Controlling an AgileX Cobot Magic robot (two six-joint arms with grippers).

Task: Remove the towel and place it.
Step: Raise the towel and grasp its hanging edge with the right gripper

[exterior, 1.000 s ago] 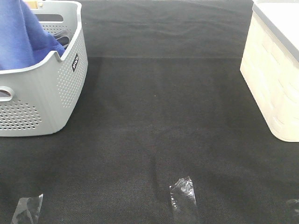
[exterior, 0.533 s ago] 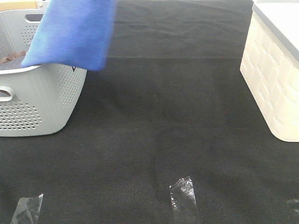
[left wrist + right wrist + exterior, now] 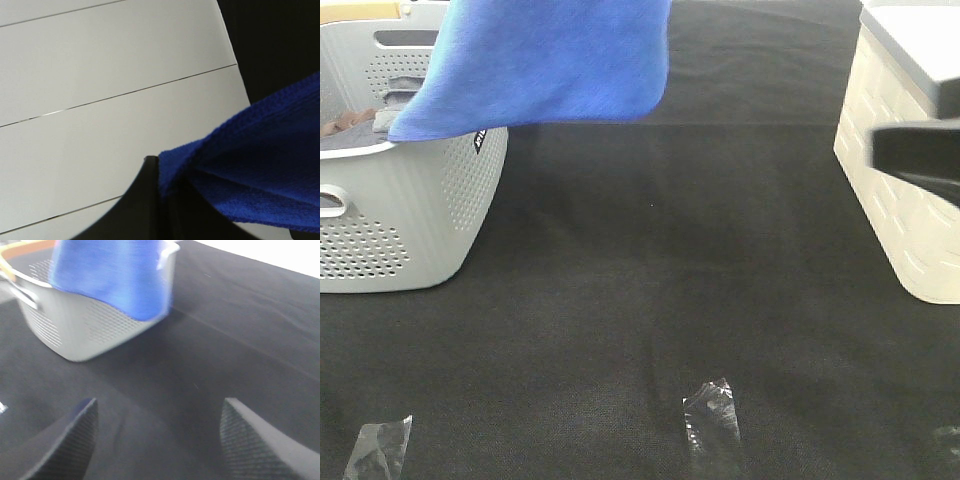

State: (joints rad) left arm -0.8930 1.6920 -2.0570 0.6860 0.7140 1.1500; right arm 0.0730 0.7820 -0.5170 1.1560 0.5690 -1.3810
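- Black fabric table (image 3: 650,300) fills the exterior high view, with two scraps of clear tape (image 3: 712,415) stuck near its front edge
- grey perforated basket (image 3: 410,220) at far left and a white box (image 3: 905,200) with a grey lid at far right, well apart
- towel (image 3: 550,60) is up in the air, hanging down from above the top of the frame
- its lower left corner overlaps the basket rim, can't tell whether they touch; its rounded right corner hangs free over bare table just beside the basket
- grey cloth (image 3: 355,138) lies inside the basket below the towel edge, with something brownish next to it; neither is the task item
- left fingers (image 3: 142,210) are pressed together, pinching a folded edge of the towel, and the cloth trails off to one side of the pinch
- in the exterior view the left fingers are out of frame above the top edge
- right fingers (image 3: 70,440) are spread wide with nothing between them, aimed across the table at the basket and towel
- dark blurred shape (image 3: 920,155) in front of the white box is probably the right arm, well apart from the towel
- key relation: towel hangs below the left fingers, long axis running from over the basket toward table centre, and the left arm is nearer since it already has the hold
- judgement: removal is partly done; the next move likely needs the trailing corner carried clear of the rim before lowering onto open table, and a snag on the rim is the risk
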